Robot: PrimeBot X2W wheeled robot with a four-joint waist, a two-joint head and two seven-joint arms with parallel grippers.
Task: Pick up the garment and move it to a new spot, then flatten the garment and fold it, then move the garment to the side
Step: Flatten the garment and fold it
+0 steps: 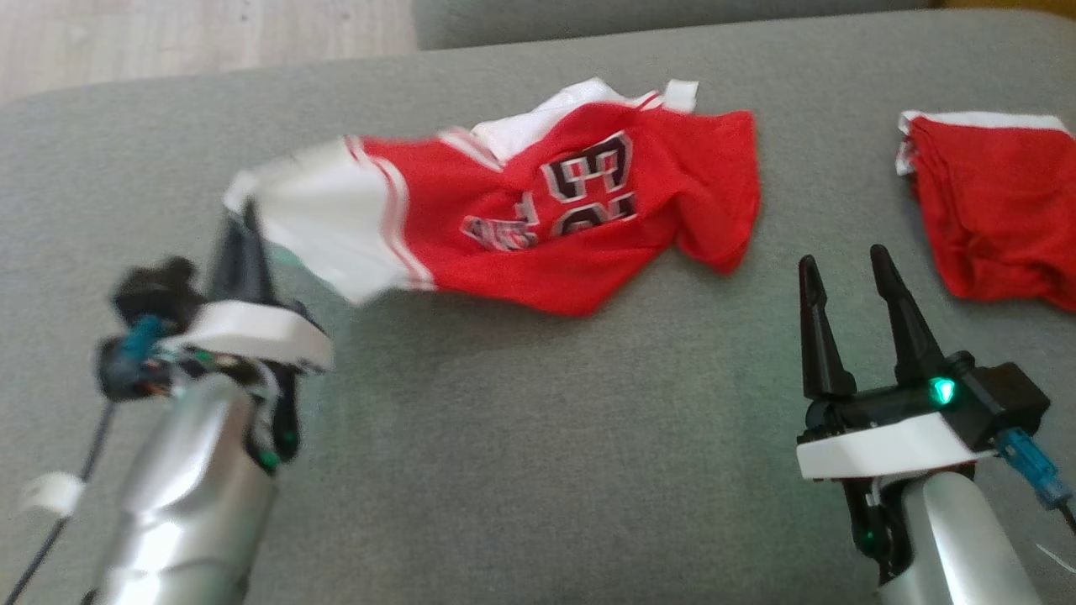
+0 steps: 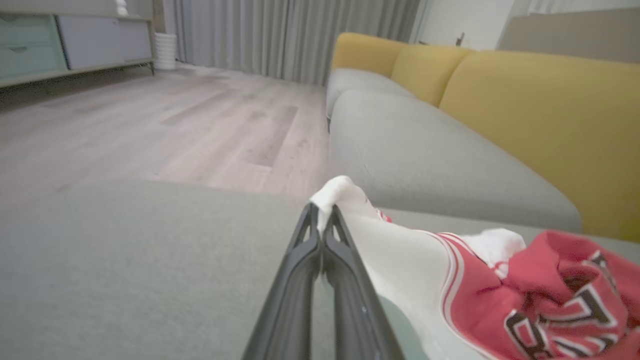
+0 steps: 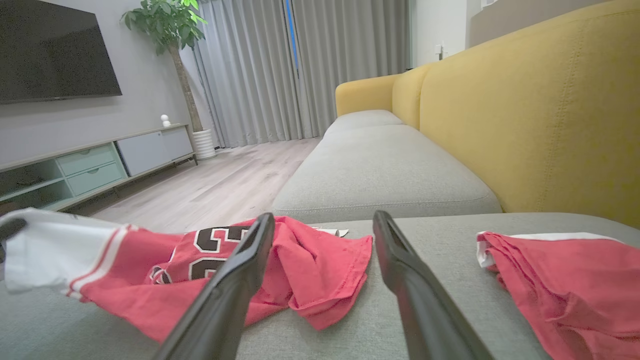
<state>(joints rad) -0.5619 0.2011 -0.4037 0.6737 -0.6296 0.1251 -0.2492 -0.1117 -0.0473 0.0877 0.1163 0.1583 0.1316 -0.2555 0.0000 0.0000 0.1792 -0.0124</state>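
Observation:
A red and white jersey with black numerals lies crumpled across the middle of the grey sofa seat. My left gripper is shut on its white sleeve edge and holds that end lifted off the cushion. The left wrist view shows the same pinch: the closed left gripper grips white cloth, and the jersey trails off to the right. My right gripper stands open and empty over bare cushion, just right of the jersey's red hem. Between its spread fingers, the right wrist view shows the jersey to the left.
A second red garment with a white band lies at the right edge of the seat, also at the right in the right wrist view. Yellow back cushions run along one side. Wooden floor lies beyond the far seat edge.

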